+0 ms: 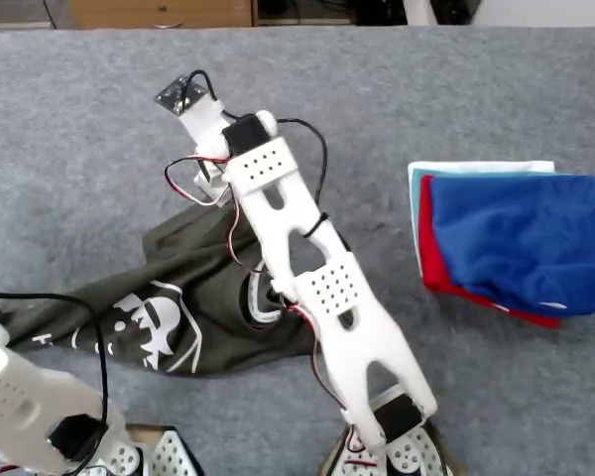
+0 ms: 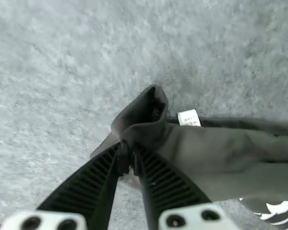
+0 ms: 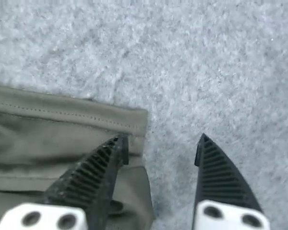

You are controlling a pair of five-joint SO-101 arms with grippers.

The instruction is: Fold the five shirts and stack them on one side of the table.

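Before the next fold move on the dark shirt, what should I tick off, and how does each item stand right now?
1. Hold of the left gripper on the dark shirt: ok, fabric pinched between its shut fingers.
2. Hold of the right gripper on the hem corner: not ok, open, one finger over the cloth, the other over bare table.
3. Shirt spread flat: not ok, bunched and creased in the high view.
4. The folded stack apart from both arms: ok.
5. Four shirts in that stack: cannot tell; blue, red and pale layers show.
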